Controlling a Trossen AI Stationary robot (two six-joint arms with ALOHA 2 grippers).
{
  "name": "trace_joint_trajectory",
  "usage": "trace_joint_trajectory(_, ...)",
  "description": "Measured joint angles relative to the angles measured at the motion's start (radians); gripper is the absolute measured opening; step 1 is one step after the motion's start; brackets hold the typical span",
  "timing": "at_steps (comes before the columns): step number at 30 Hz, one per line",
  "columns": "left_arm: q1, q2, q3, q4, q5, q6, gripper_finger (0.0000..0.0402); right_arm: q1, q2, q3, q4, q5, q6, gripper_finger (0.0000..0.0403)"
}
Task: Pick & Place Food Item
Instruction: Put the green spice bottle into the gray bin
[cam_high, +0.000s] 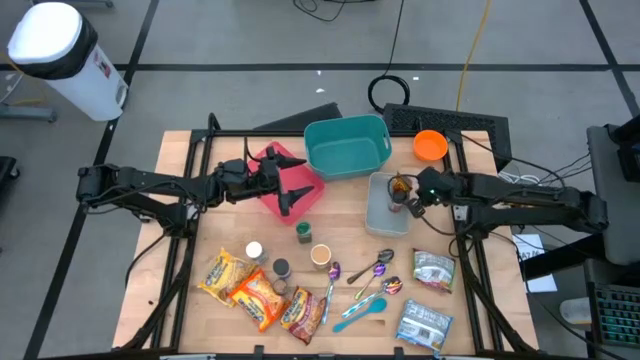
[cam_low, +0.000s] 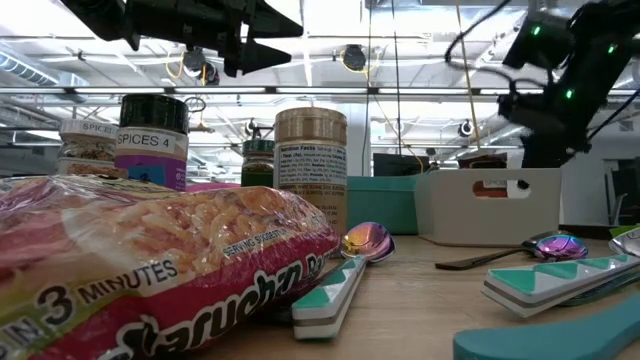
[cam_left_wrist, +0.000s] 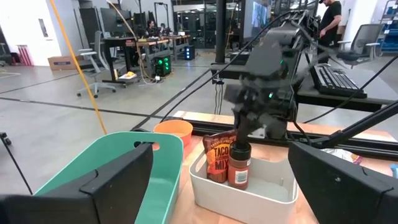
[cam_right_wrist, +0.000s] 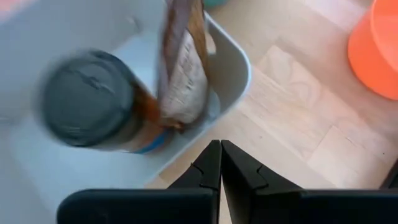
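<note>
A white bin (cam_high: 386, 222) at the table's right holds a spice jar (cam_left_wrist: 239, 165) with a grey lid (cam_right_wrist: 87, 99), standing upright. A taco mix packet (cam_left_wrist: 219, 158) stands beside the jar against the bin's wall. My right gripper (cam_right_wrist: 220, 152) is shut and empty. It hovers above the bin's far right corner (cam_high: 408, 196), pointing steeply down. My left gripper (cam_high: 291, 190) is open and level over the pink bin (cam_high: 270, 203). It points toward the white bin, with nothing between its fingers (cam_left_wrist: 106, 177).
A teal bin (cam_high: 347, 147) and an orange bowl (cam_high: 430, 146) stand at the far side. Near the front lie noodle packets (cam_high: 250, 290), small jars (cam_high: 303, 233), spoons (cam_high: 370, 270) and two foil packets (cam_high: 433, 270).
</note>
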Motion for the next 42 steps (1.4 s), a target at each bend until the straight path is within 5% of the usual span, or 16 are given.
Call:
trace_joint_trajectory(11, -0.003, 0.0, 0.0, -0.007, 0.009, -0.065, 0.037, 0.239, -0.123, 0.066, 0.069, 0.186, 0.029, 0.0)
trace_joint_trajectory(20, -0.002, 0.0, 0.0, -0.009, 0.007, -0.254, 0.0378, 0.457, -0.106, 0.043, 0.516, 0.207, -0.209, 0.0)
trace_joint_trajectory(28, 0.004, 0.0, 0.0, -0.05, -0.015, -0.184, 0.0384, 0.62, -0.043, -0.083, 0.945, 0.205, -0.501, 0.0)
trace_joint_trajectory(36, -0.058, 0.0, 0.004, -0.193, 0.148, -0.116, 0.0365, 0.658, -0.041, -0.099, 0.997, 0.206, -0.57, 0.0)
trace_joint_trajectory(42, -0.172, 0.0, 0.016, -0.448, 0.016, 0.024, 0.035, 0.658, -0.041, -0.099, 0.988, 0.205, -0.569, 0.0)
